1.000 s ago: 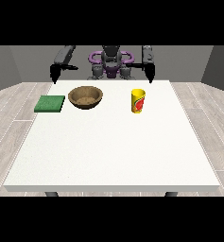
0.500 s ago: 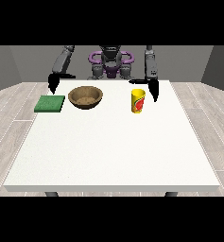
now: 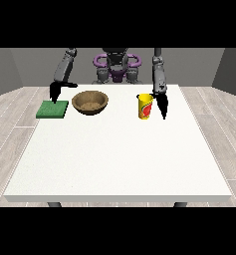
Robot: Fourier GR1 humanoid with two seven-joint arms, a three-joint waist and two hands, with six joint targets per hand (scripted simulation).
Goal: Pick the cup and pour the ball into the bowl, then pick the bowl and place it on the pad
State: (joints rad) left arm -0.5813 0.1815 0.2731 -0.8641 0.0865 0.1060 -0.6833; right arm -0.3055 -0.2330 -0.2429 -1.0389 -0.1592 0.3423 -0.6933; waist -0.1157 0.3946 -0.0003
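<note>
We see the yellow cup [image 3: 145, 106] upright on the white table [image 3: 119, 159], right of the brown bowl [image 3: 90, 102] | green pad [image 3: 53, 109] left of the bowl | hand at the view's right [image 3: 164, 104] just beside the cup, fingers straight and pointing down, holding nothing | hand at the view's left [image 3: 55, 90] above the pad, finger state we cannot tell

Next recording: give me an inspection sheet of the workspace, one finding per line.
Surface: white table, bare in its near half.
Job's things: green pad at the view's left; brown bowl beside it; yellow cup upright, right of the bowl. Ball not visible.
Clutter: nothing seen.
Robot hands: robot hand at the view's right hangs just beside the cup; robot hand at the view's left hovers over the pad's far edge.
Cables: nothing seen.
Surroundings: wood-plank floor, grey walls.
</note>
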